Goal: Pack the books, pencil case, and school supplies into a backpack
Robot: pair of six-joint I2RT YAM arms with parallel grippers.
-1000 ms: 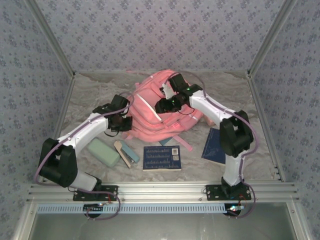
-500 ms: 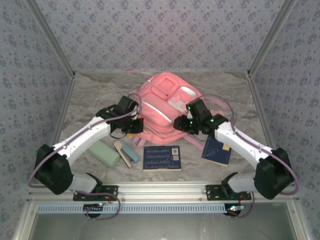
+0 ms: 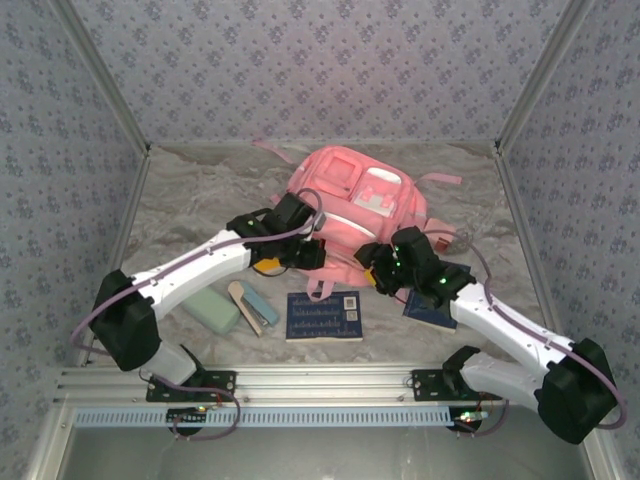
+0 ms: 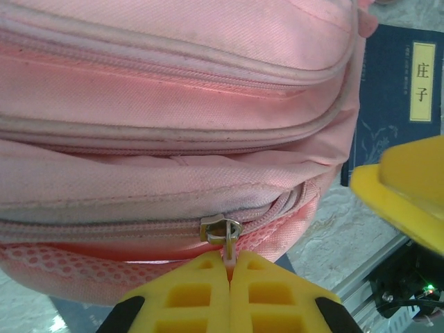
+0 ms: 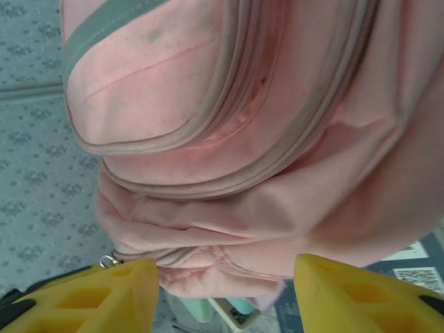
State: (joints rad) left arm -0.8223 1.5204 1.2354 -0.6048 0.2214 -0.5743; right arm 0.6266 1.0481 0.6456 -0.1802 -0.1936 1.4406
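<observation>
1. The pink backpack (image 3: 352,200) lay front up on the table (image 3: 195,205), middle to far side.
2. The left gripper (image 4: 229,267) was clenched on the zipper pull (image 4: 223,230) at the backpack's near edge.
3. The right gripper (image 5: 222,295) had its jaws spread, with a bulge of the backpack between them.
4. A navy book (image 3: 323,316), the mint pencil case (image 3: 209,311) and an open stapler (image 3: 256,306) lay in front of the backpack.

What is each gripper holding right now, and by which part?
The left gripper is shut on the zipper pull of the backpack, pinching its metal tab. The right gripper stands open astride the backpack's fabric, gripping nothing.
</observation>
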